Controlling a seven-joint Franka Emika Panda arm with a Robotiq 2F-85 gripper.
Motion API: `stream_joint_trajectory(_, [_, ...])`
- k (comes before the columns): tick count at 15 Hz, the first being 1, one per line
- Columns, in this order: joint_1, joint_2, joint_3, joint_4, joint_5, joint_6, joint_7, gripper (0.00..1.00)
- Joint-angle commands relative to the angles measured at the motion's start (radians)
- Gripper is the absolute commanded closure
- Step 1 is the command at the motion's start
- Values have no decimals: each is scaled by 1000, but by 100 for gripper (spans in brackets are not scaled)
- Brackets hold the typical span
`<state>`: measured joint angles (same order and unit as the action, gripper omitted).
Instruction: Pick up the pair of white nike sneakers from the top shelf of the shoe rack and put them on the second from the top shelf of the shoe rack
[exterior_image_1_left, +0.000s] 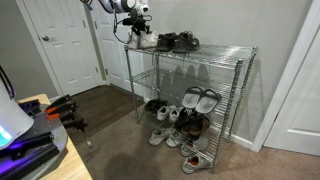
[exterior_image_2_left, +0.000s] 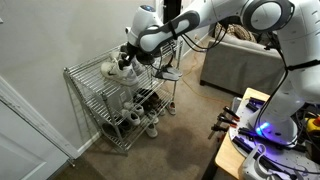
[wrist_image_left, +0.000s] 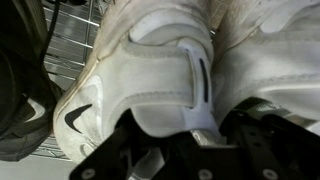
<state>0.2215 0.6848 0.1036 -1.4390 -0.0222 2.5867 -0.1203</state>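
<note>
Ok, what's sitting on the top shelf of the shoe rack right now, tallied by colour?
White sneakers: 2
Dark shoes: 2, as far as the exterior view shows
Total: 4

White sneakers (wrist_image_left: 150, 80), black swoosh (wrist_image_left: 75, 117)

Floor (exterior_image_1_left: 110, 125): greyish, seen in both exterior views. The wire shoe rack (exterior_image_1_left: 225, 52) stands on it, close to the wall. A pale pair of sneakers (exterior_image_1_left: 160, 136) lies on the rack's bottom shelf. One more shoe (exterior_image_1_left: 195, 160) lies nearer the camera.
</note>
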Motion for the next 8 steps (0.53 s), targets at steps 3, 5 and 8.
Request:
stream_joint_trajectory(3, [-18, -14, 24, -8, 2, -45, 3, 94])
stream_joint_trajectory(5, [-25, -40, 38, -17, 10, -112, -9, 97])
stream_joint_trajectory(8, [-10, -113, 28, -41, -14, -216, 5, 95])
